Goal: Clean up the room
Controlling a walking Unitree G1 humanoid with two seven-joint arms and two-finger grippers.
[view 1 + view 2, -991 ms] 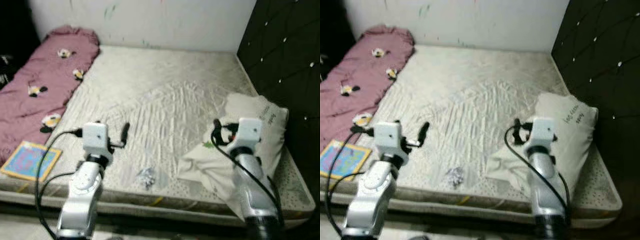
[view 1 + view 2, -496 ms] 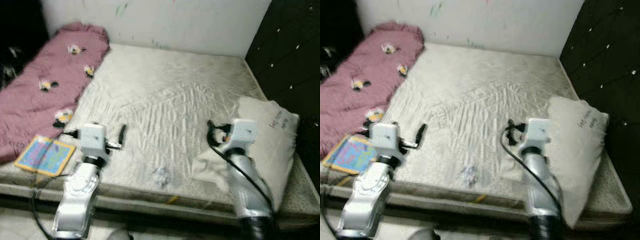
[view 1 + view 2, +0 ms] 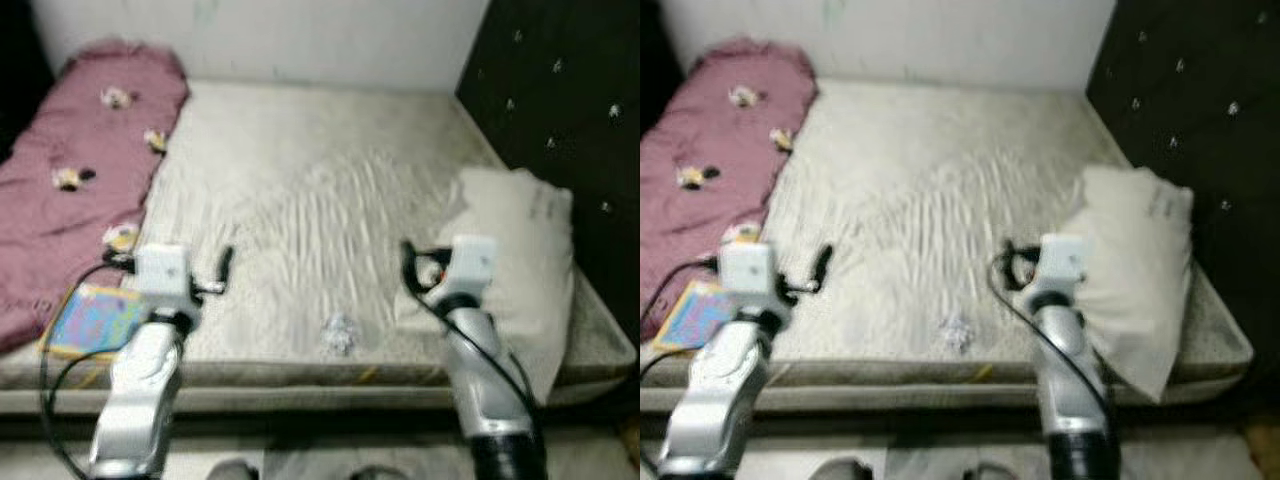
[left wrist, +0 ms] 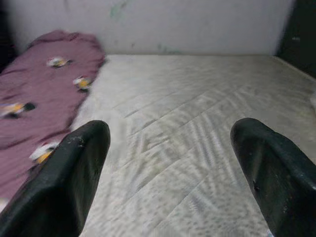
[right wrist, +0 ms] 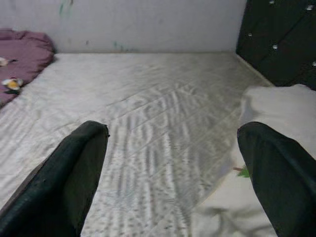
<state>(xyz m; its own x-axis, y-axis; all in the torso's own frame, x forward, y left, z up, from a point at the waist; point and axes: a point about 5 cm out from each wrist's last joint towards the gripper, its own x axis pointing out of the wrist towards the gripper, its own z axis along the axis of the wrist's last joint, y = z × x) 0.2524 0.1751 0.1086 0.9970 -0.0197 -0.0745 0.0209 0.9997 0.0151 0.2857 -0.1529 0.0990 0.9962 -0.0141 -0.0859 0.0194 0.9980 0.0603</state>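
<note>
Mattress (image 3: 320, 190) bare | left hand (image 4: 170, 168); right hand (image 5: 173, 173) raised forward over it | both spread wide, holding nothing

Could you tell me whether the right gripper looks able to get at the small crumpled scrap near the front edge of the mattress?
Probably yes. The open right gripper hovers over bare mattress, and the scrap lies uncovered near the front edge.

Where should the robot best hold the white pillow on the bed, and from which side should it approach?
Probably the pillow's loose near corner, which lies flat and crumpled on the mattress just ahead of the right gripper. Coming low from the bed's front edge, the open fingers could pinch that thin fold; the rest is plump and leans against the dark headboard.
</note>
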